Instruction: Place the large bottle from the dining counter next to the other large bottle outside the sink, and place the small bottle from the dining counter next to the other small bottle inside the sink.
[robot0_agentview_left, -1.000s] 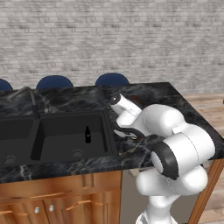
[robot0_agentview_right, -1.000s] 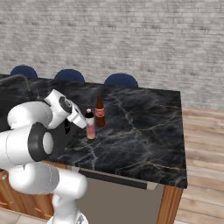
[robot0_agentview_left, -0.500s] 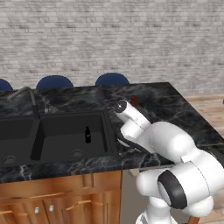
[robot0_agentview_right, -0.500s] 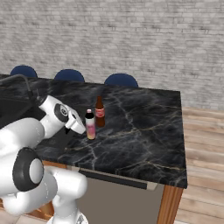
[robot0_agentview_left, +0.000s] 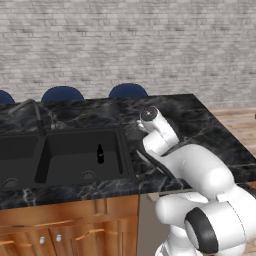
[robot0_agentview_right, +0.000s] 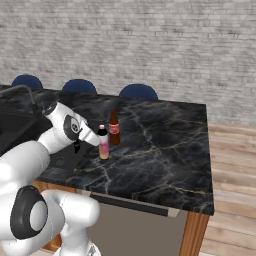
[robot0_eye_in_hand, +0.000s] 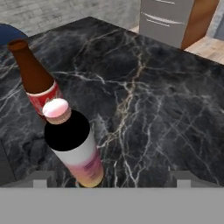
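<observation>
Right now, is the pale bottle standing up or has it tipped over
Upright. The large bottle stands on its base on the dining counter, cap up, beside the other large bottle, outside the sink.

The arm (robot0_agentview_left: 200, 175) is built of glossy white, rounded shells shaped like fat tubes and bulbs. Dark grey to black rings mark the joints, and a round dark cap with a small pale centre closes the end of one joint housing (robot0_agentview_right: 72, 127). A thin dark trim band runs along one link.
</observation>
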